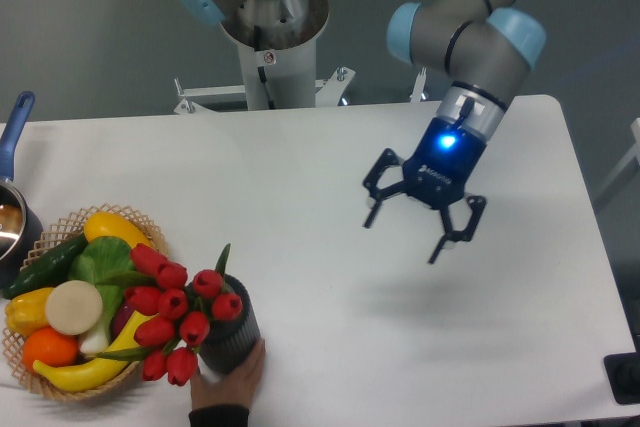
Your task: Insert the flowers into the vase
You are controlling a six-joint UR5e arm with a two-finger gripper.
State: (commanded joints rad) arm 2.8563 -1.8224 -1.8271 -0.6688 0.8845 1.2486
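The red tulip flowers (176,310) stand with their stems in the dark grey ribbed vase (232,338) at the table's front left, buds leaning left over the basket's edge. A human hand (228,384) reaches in from the bottom edge and touches the vase's base. My gripper (405,237) hangs open and empty above the table's middle right, well away from the vase, fingers pointing down and toward the camera.
A wicker basket (70,392) of toy fruit and vegetables sits at the left front, touching the flowers. A blue-handled metal pot (12,217) is at the left edge. The robot's base column (268,47) stands behind the table.
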